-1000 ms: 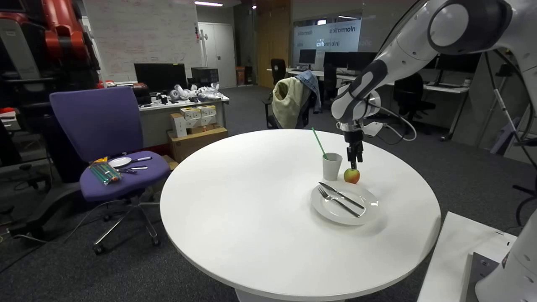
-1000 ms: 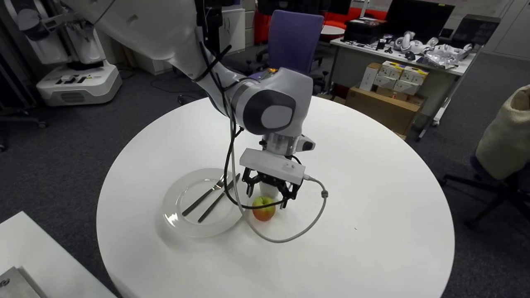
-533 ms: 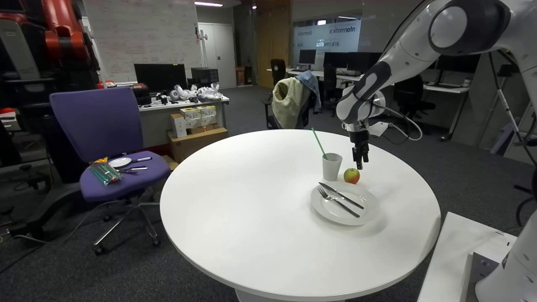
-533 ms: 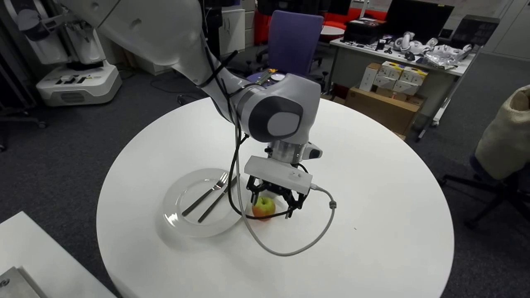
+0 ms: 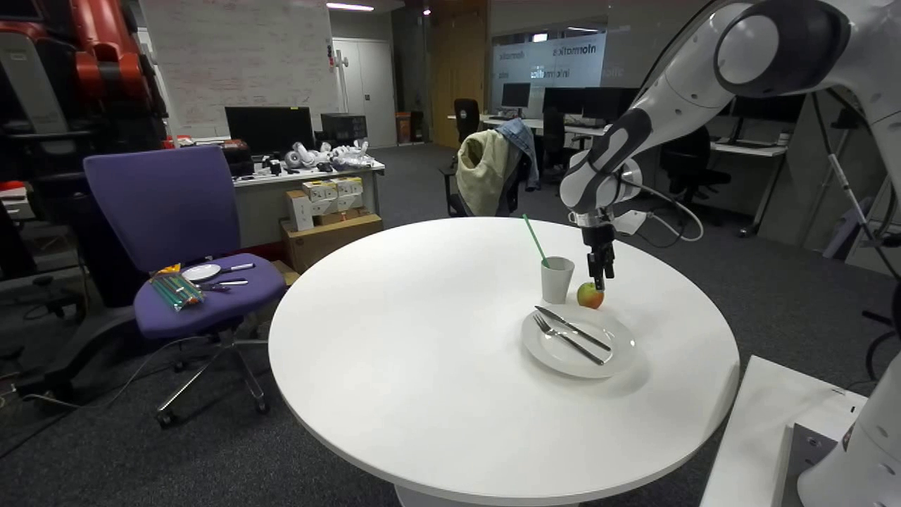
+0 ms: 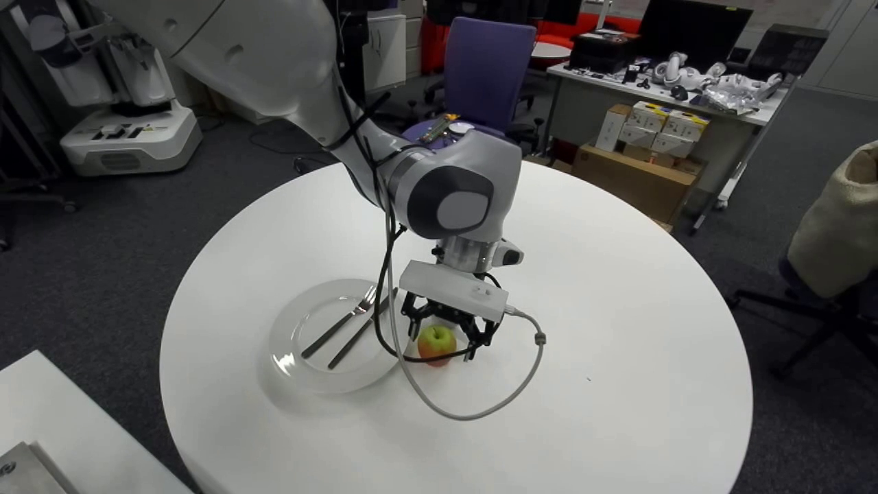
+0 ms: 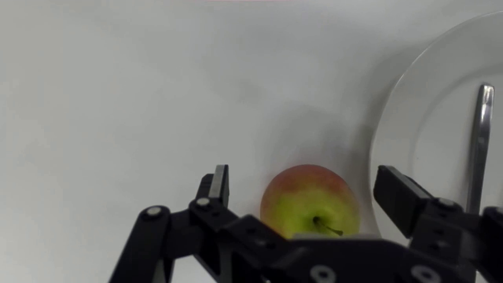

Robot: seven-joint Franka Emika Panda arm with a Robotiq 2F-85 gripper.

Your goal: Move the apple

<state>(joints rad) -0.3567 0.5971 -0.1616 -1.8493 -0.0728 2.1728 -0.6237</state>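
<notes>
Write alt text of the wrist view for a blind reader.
A red and yellow-green apple on a white table appears between the two sides of an open claw. At right, a white plate with a piece of cutlery runs out of frame.

Apple (image 7: pixel 308 196): red/yel-grn, stem-up, on wht tbl (image 5: pixel 422 366), nr plate (image 7: pixel 397 129).

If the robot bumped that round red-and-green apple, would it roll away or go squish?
The round red-and-green apple would probably roll, because its visible sides are curved. The round white plate close beside it might stop it rolling that way. It's likely firm rather than squishy, since the skin we can see looks smooth and undented.
</notes>
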